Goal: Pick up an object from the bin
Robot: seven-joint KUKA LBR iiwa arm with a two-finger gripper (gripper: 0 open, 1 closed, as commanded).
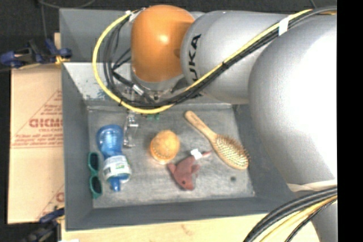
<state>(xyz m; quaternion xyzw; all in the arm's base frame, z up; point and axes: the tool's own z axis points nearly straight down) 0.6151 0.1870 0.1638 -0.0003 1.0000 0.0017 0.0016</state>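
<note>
You've got the bottle [113,157] at the bin's [74,139] left, with the glasses [94,174] touching its left side. The hand [131,136] is just right of the bottle's far end. Ball [165,146] mid-floor, tagged toy [184,173] in front of it, slightly right. Hairbrush [220,143] rightmost.

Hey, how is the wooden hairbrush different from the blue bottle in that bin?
Colour: the hairbrush is tan wood; the bottle is see-through blue with a white label.
Place: the hairbrush lies on the right side of the bin, the bottle on the left beside green sunglasses.
Pose: the hairbrush lies slanted, handle toward the upper left; the bottle runs nearly top to bottom.
Both lie flat on the floor.
</note>
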